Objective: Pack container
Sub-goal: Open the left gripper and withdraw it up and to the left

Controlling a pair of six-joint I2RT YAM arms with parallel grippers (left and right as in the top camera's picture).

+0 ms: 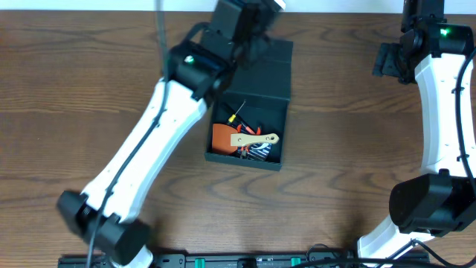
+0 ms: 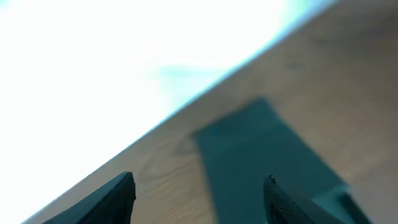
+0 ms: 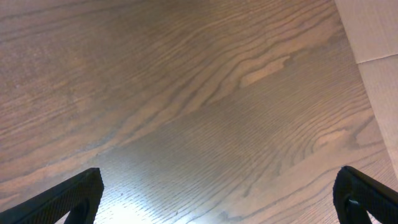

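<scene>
container point(image 1: 262, 113) is judged rigid, light, matte, not slippery; flap lid point(image 1: 264, 74) is best taken at its free edge; left tool point(image 2: 199, 180) apart, empty; right tool point(image 3: 217, 174) wide apart over worktop point(image 3: 186, 93)

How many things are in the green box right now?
At least 5 visible in the container: orange piece at left, tan tool across the middle, striped item beside it, red-handled tool, thin tool at the far side. More may be hidden.

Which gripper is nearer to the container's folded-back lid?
Left. The left gripper is open over the far end of the container's lid, holding nothing. The right gripper is open too, far off on the right side, above bare table.
</scene>
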